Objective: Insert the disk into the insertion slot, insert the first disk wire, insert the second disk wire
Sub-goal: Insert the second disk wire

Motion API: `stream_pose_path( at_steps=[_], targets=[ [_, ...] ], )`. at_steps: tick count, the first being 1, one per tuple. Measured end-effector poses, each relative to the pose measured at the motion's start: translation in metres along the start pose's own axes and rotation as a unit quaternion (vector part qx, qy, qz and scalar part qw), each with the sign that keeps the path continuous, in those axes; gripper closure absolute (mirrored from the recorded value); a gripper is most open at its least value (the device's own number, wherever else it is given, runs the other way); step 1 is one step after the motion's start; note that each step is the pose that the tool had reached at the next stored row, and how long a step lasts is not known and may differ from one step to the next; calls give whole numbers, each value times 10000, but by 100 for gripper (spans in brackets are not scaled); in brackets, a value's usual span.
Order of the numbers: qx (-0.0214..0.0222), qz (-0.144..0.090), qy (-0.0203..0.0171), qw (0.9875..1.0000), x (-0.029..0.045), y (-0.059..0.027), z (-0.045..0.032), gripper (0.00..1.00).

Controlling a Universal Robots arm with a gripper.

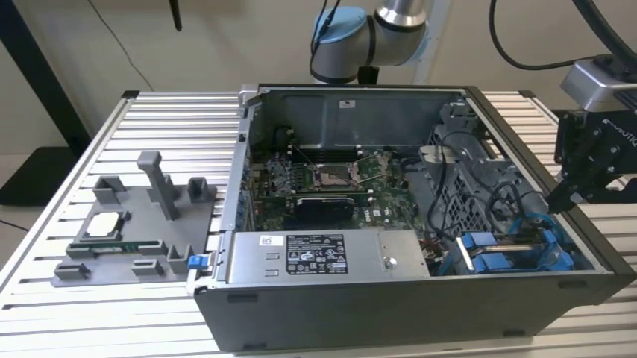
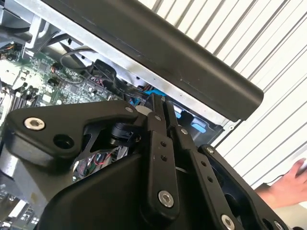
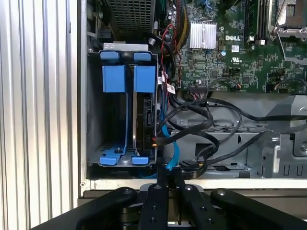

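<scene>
Clenched jaws on the gripper [image 3: 168,176], tips together just above the case rim [image 3: 230,184], right at the lower end of the blue wire [image 3: 170,151]; impossible to tell whether actually pinching it. Beyond, seated on edge in the insertion slot [image 3: 96,120]: the disk [image 3: 144,115], connector side toward the cables, presumably for wiring.

White lettering on the motherboard [image 3: 249,52] beside the finned heatsink [image 3: 203,35] is legible, a maker's mark. The tiny component codes around it are too fine to read. The power supply [image 1: 398,257] carries a black-and-white label [image 1: 316,253] with print too small to read. White sticker [image 1: 347,104] on the rear wall of the case [image 1: 398,313] — unreadable. Partial white lettering on the black body of the hand [image 1: 560,201].
</scene>
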State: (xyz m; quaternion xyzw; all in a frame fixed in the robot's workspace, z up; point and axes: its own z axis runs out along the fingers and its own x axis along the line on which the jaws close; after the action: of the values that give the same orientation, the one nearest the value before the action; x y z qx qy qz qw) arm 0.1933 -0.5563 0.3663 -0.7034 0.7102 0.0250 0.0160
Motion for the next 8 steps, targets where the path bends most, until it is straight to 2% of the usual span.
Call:
stream_pose_path(
  at_steps=[8],
  targets=[
    [0, 0, -1, 10000, 0, 1, -4, 100]
  ],
)
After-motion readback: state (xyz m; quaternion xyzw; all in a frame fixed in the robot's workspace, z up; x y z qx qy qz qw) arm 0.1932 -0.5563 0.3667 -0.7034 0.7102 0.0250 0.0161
